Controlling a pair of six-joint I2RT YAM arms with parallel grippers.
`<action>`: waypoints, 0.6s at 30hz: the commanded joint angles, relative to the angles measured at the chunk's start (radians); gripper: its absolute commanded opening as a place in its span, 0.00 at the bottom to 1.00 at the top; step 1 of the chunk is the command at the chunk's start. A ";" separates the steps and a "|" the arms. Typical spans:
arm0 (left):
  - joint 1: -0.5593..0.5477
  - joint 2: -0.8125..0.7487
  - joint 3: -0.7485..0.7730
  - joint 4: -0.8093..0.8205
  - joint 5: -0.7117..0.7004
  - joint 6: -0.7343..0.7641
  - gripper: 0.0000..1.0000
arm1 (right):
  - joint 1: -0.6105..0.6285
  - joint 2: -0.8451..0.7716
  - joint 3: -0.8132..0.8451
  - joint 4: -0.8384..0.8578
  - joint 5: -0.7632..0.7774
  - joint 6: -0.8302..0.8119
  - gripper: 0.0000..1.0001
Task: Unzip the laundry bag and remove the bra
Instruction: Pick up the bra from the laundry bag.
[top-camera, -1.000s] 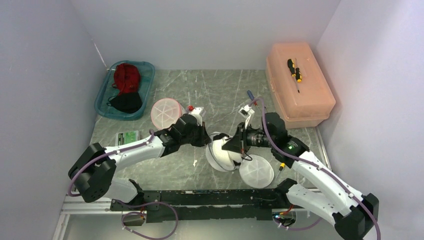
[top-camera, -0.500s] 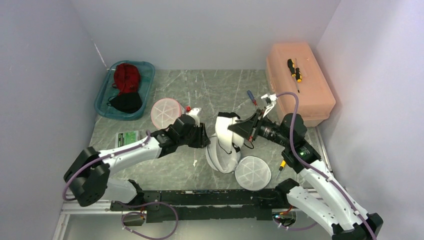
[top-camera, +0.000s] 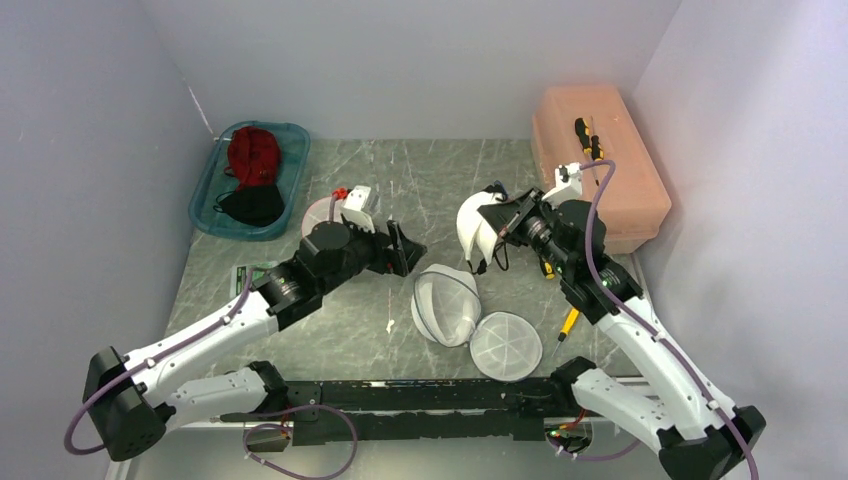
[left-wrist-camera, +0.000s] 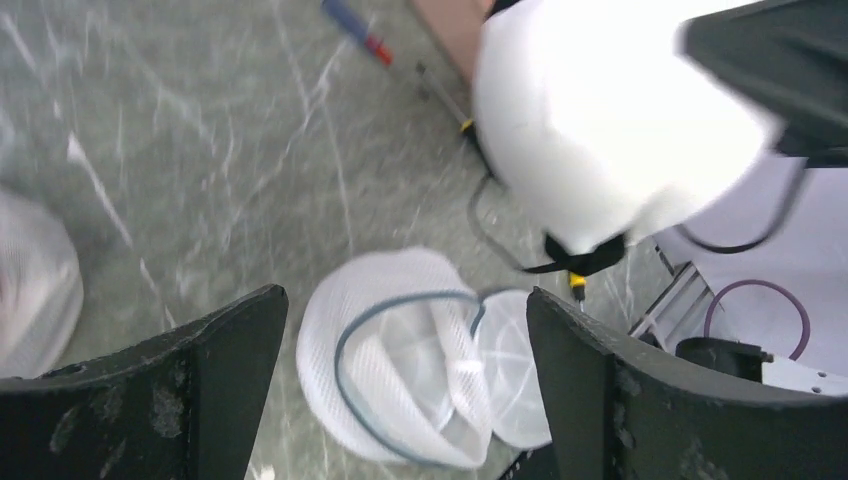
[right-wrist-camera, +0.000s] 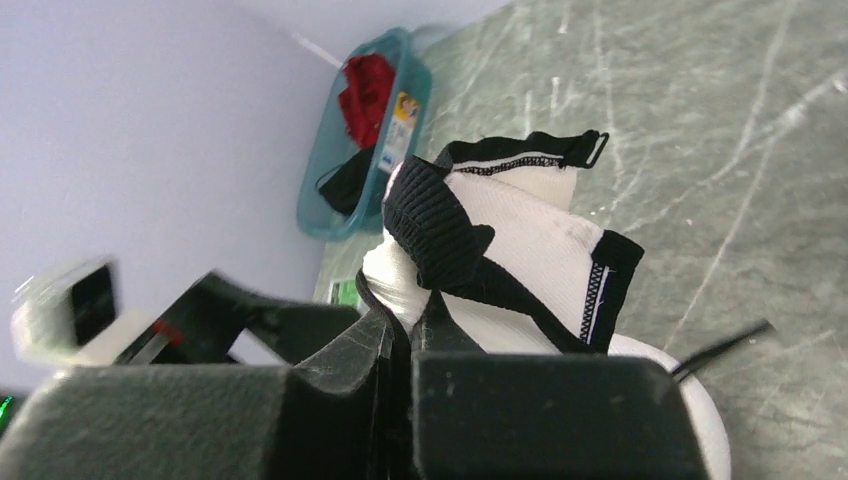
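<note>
Both task steps appear done: the laundry bag (top-camera: 445, 300) lies unzipped and gaping on the table (top-camera: 420, 175), the white bra (right-wrist-camera: 510, 250) hangs clear above it, pinched in the closed right gripper (right-wrist-camera: 405, 325), and the left gripper (top-camera: 403, 250) stands wide apart, empty.

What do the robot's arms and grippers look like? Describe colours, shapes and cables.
The left arm and right arm have white shells, black joints and looping purple cables. The left gripper and right gripper have broad black fingers, scuffed.
</note>
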 joint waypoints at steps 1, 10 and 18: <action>-0.051 -0.012 0.009 0.275 -0.047 0.173 0.95 | -0.002 0.049 0.085 -0.030 0.173 0.179 0.00; -0.214 0.174 0.203 0.265 -0.112 0.488 0.95 | 0.000 0.173 0.148 -0.066 0.180 0.303 0.00; -0.245 0.312 0.312 0.193 -0.194 0.500 0.95 | -0.001 0.230 0.172 -0.046 0.131 0.329 0.00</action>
